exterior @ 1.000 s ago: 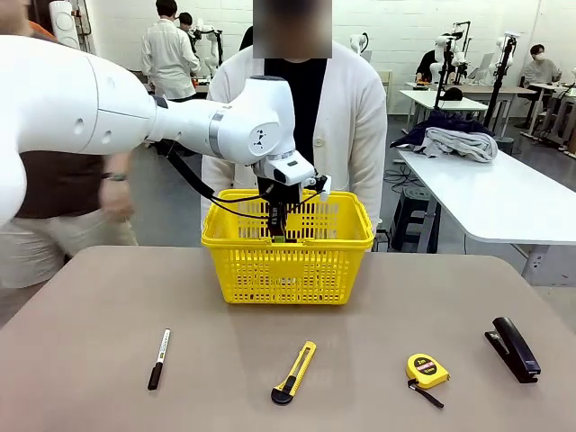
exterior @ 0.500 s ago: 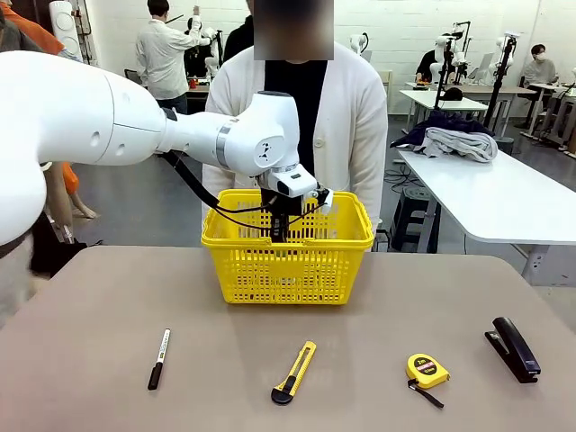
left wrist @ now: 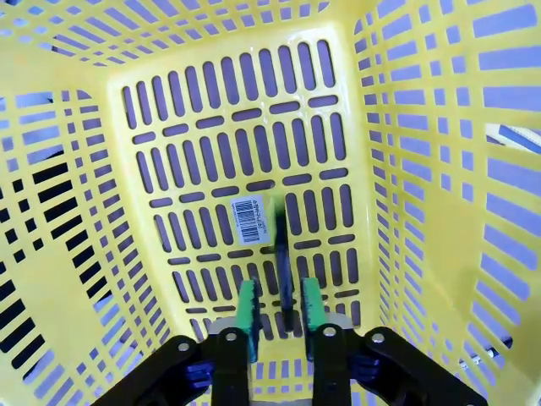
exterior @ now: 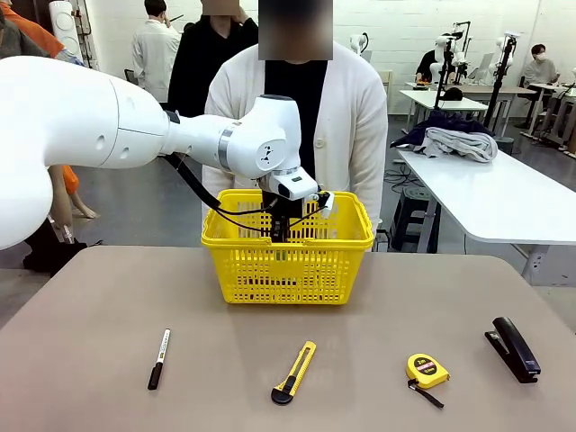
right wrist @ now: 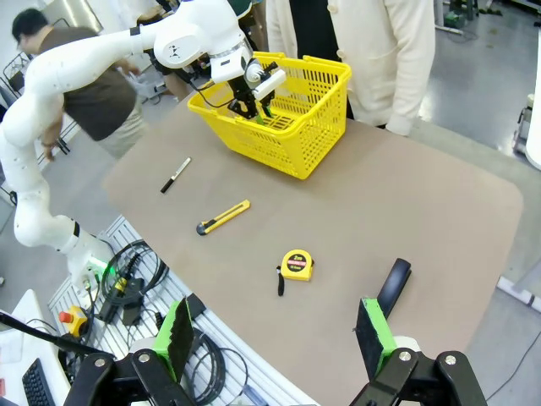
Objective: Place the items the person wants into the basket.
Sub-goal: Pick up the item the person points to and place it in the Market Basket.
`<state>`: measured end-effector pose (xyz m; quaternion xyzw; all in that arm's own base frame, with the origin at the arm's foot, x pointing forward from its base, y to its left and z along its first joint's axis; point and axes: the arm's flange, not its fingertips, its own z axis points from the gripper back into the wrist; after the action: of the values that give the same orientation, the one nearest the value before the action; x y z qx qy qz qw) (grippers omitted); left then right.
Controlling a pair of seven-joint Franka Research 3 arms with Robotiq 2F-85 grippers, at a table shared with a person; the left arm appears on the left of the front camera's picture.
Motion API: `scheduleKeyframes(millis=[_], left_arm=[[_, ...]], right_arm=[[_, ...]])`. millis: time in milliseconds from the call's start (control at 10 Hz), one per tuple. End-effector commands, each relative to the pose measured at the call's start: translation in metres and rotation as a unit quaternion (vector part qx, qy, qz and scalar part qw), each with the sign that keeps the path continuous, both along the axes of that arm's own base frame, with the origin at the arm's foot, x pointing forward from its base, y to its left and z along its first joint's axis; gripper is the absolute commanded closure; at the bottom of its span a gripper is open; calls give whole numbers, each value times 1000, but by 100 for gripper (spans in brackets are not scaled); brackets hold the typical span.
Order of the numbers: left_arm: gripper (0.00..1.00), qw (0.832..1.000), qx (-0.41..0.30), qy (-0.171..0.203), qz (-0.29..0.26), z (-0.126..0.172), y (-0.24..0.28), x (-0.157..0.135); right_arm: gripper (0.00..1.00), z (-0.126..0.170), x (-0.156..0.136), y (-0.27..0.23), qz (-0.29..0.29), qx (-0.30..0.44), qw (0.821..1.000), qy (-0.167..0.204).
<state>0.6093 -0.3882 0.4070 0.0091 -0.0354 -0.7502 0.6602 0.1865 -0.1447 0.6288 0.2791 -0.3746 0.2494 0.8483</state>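
Dark and slim, the pen stands blurred between the green pads of the left gripper. The pads sit a little apart with a sliver of space on either side of the barrel, so the jaws are parted and the pen looks loose rather than pinched. Whether its lower end touches the basket floor cannot be told. Below it lies the slotted bottom of the yellow basket, with a white barcode sticker just beside the pen's far end. From the front, that gripper reaches down past the basket's near rim.

Out on the tabletop, nearer the robot, the yellow-and-black utility knife and the round yellow tape measure lie well apart from the basket and from each other. Further to the sides are the white-barrelled marker on the left and the black stapler on the right.

The right gripper hovers high above the near edge of the tabletop, jaws spread wide and empty. The person in the white cardigan stands just behind the basket.

By this showing, the first item is at the point of delivery. If the knife and tape measure are also wanted, both are yet to be picked up, so most of the task remains.
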Motion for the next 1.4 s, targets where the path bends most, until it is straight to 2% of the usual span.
scheduleKeyframes(millis=[0, 100, 900, 1000, 1100, 1300], left_arm=[[25, 1000, 10, 3, -13, 3, -3, 5], [0, 1000, 10, 5, -13, 3, -3, 5], [0, 1000, 11, 12, 0, 17, 3, 1], [0, 1000, 9, 7, 6, 32, 8, -4], [0, 1000, -2, -1, 14, 60, 25, -18], [0, 998, -32, -31, 42, 115, 73, -61]], right_arm=[[0, -2, 0, 1, 2, 0, 1000, 1], [0, -2, 0, 1, 2, 0, 1000, 1], [0, -2, 0, 1, 2, 0, 1000, 1], [0, -2, 0, 1, 2, 0, 1000, 1], [0, -2, 0, 1, 2, 0, 1000, 1], [0, -2, 0, 1, 2, 0, 1000, 1]])
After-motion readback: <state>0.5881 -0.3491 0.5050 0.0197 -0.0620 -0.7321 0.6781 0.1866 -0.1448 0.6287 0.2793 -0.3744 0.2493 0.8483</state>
